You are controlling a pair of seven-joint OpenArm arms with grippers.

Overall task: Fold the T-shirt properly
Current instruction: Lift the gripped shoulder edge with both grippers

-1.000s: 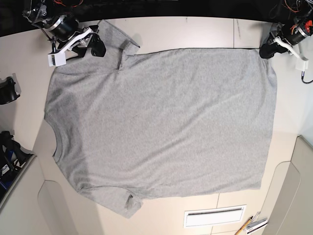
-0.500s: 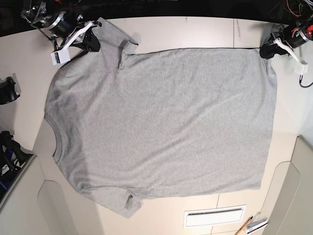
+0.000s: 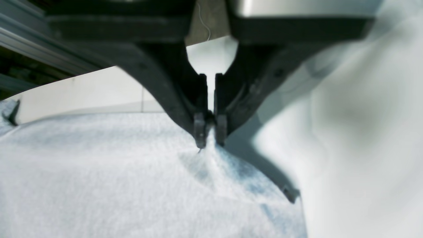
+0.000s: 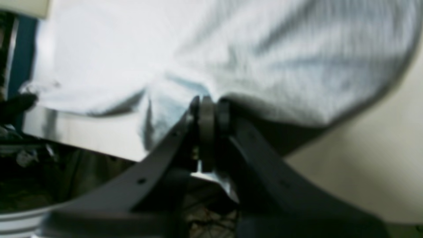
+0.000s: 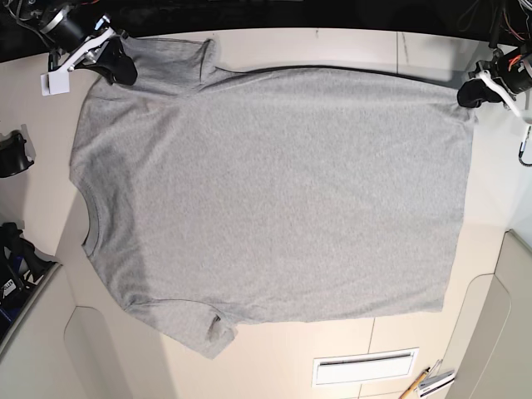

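Base view is showing the big heather-grey cotton T-shirt (image 5: pixel 274 199) lying flat and plain side up on the pale beige worktop (image 5: pixel 332 50), neck toward that view's left and hem toward its right. Both grippers are working the far edge: the right gripper (image 5: pixel 119 68) is pinching fabric by the far sleeve and shoulder, and the left gripper (image 5: pixel 470 94) is pinching the far hem corner. On the wrist cams the fingers (image 3: pixel 200 129) are pressed nearly together with a little ridge of cloth between them, same deal on the right one (image 4: pixel 206 112).

My guess is it's at the spreading/first-fold stage, and next both arms need to lift and carry that far edge toward the near side evenly, so the shirt isn't skewing.

Right wrist cam is really blurry, so how much cloth it's gripping is hard to tell. Nothing is showing on the shirt's underside.
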